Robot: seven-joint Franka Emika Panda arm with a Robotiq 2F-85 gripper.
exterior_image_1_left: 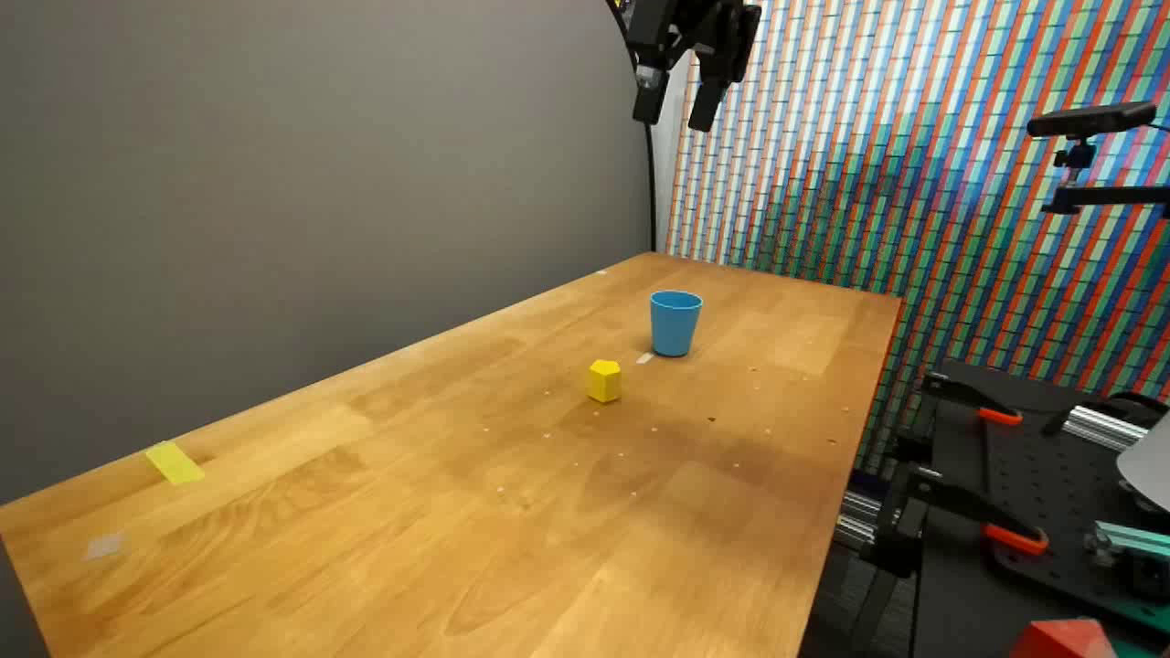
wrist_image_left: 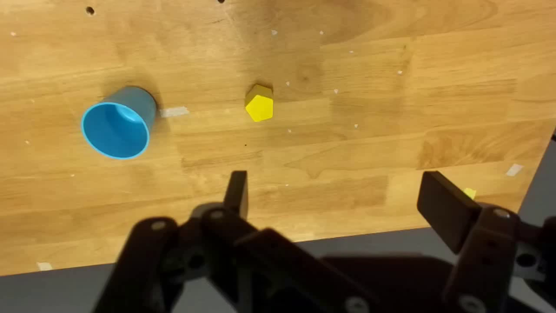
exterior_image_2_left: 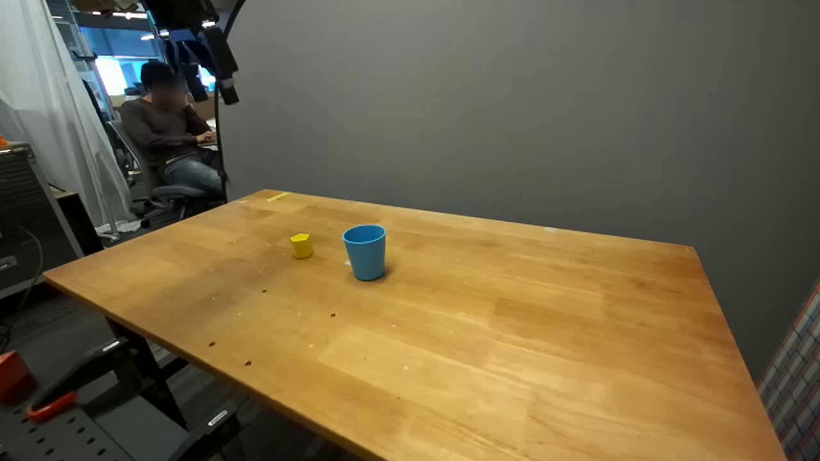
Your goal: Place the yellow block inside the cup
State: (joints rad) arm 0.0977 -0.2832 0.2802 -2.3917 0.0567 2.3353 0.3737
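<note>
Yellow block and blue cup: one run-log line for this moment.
gripper: open, above tabletop level, holding nothing | yellow pentagonal block: on tabletop | blue cup: upright, apart from block | placement: not done

Between the gripper [exterior_image_1_left: 675, 122] overhead and the yellow pentagonal block [wrist_image_left: 259, 108] we see open air. Near the block our closest obstacle is the upright blue cup [exterior_image_2_left: 366, 261], standing apart, mouth upward; a gray wall [exterior_image_2_left: 512, 115] lines the wooden tabletop [exterior_image_1_left: 411, 512].

The cup [exterior_image_2_left: 368, 261] looks plastic; the block [wrist_image_left: 260, 108], matt; the tabletop [exterior_image_1_left: 402, 539], wooden.
</note>
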